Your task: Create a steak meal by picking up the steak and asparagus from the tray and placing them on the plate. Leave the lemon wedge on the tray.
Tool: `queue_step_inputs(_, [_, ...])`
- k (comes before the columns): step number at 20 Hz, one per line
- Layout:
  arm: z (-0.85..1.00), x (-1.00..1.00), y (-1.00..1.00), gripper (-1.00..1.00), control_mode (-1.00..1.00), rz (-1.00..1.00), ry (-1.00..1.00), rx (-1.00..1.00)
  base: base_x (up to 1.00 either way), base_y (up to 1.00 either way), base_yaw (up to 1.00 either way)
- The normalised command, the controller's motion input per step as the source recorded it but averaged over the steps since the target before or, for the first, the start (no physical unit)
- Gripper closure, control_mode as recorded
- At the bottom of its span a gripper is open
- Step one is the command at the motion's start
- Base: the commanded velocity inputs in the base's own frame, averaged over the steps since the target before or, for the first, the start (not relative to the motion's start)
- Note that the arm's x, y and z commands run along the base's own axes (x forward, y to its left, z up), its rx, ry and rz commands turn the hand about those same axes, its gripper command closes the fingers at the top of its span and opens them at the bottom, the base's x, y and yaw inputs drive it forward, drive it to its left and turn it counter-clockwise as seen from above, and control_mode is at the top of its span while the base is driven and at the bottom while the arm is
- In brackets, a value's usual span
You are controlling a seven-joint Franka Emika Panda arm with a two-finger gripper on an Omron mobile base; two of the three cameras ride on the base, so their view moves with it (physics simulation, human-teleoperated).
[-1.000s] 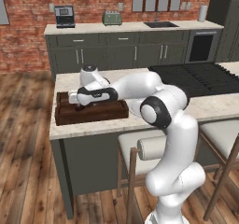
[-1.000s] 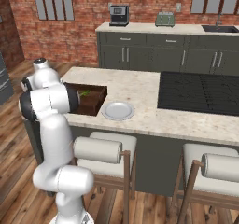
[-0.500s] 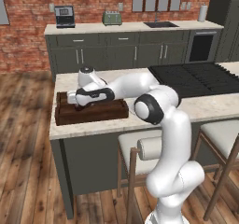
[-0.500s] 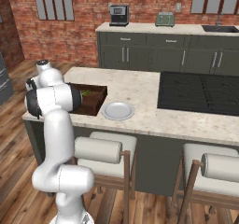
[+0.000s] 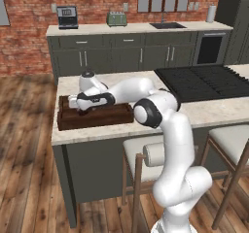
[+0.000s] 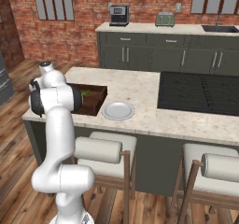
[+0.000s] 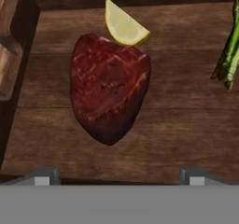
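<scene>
Two grey finger tips of the hand [image 7: 119, 175] stood wide apart at the lower edge of the hand view, holding nothing, with the dark reddish-brown rounded steak [image 7: 109, 92] lying in the span between them and a little beyond. The small pale yellow lemon wedge [image 7: 123, 25] touched the far edge of the steak. The thin bright green asparagus stalk [image 7: 229, 56] lay apart from both, at the right margin of that view. All three rested on the floor of the large rectangular dark brown wooden tray [image 7: 186, 120], whose raised wall ran along the top and left of the view.

Seen from the left base view, the hand [image 5: 78, 103] hung low over the left half of the tray [image 5: 104, 118], which sat on the pale stone tabletop [image 5: 214, 108]. From the right base view, the round flat white plate [image 6: 117, 110] lay just beside the tray [image 6: 95, 101] on the tabletop, bare, with the asparagus [image 6: 86, 93] visible as a green fleck inside the tray.
</scene>
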Motion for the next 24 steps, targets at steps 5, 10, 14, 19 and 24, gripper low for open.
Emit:
queue_step_inputs(5, [-0.17, 0.30, 0.09, -1.00, -1.00, 0.00, 0.00, 0.00, 0.00, 0.00, 0.00])
queue_step_inputs(10, [-0.13, 0.29, 0.10, -1.00, -1.00, 0.00, 0.00, 0.00, 0.00, 0.00, 0.00])
queue_step_inputs(14, [-0.11, 0.25, 0.09, -1.00, -1.00, 0.00, 0.00, 0.00, 0.00, 0.00, 0.00])
queue_step_inputs(19, [-0.14, 0.22, 0.01, -1.00, -1.00, 0.00, 0.00, 0.00, 0.00, 0.00, 0.00])
queue_step_inputs(24, [-0.18, 0.16, 0.00, -1.00, -1.00, 0.00, 0.00, 0.00, 0.00, 0.00, 0.00])
